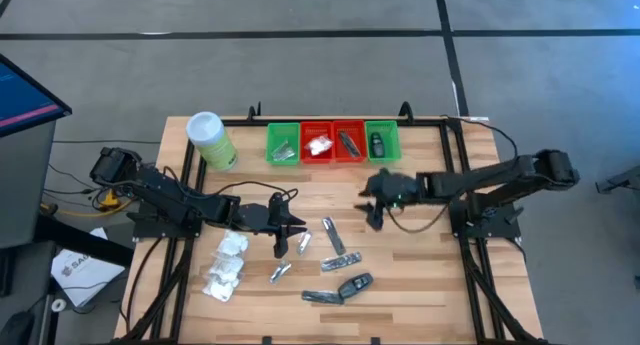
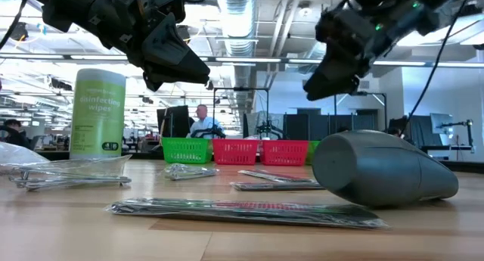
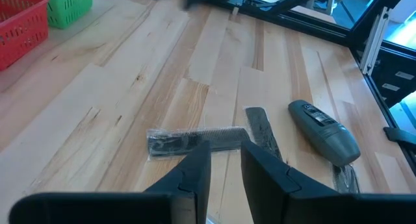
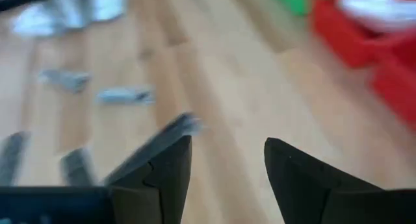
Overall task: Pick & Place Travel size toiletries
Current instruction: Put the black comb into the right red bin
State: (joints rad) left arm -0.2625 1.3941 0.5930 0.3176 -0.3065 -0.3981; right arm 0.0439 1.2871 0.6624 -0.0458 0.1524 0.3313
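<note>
Several toiletries lie flat on the wooden table: white puffy packets [image 1: 227, 265], silver sachets [image 1: 305, 243], slim dark packaged pieces [image 1: 341, 260] and a grey oblong piece [image 1: 354, 284]. My left gripper [image 1: 290, 235] hovers open above the table beside the sachets. In its wrist view a dark packaged piece [image 3: 195, 139] lies just beyond its fingertips [image 3: 225, 175]. My right gripper [image 1: 375, 213] hangs open and holds nothing [image 4: 227, 162], between the trays and the loose pieces. Both grippers are off the table in the low view: the left [image 2: 181, 68] and the right [image 2: 333, 76].
A row of two green trays [image 1: 283, 143] and two red trays [image 1: 317, 142] stands at the far edge, each with items inside. A light-green wipes canister [image 1: 210, 140] stands left of them. Bare wood lies between the trays and the loose pieces. A person sits in the room behind [image 2: 203, 121].
</note>
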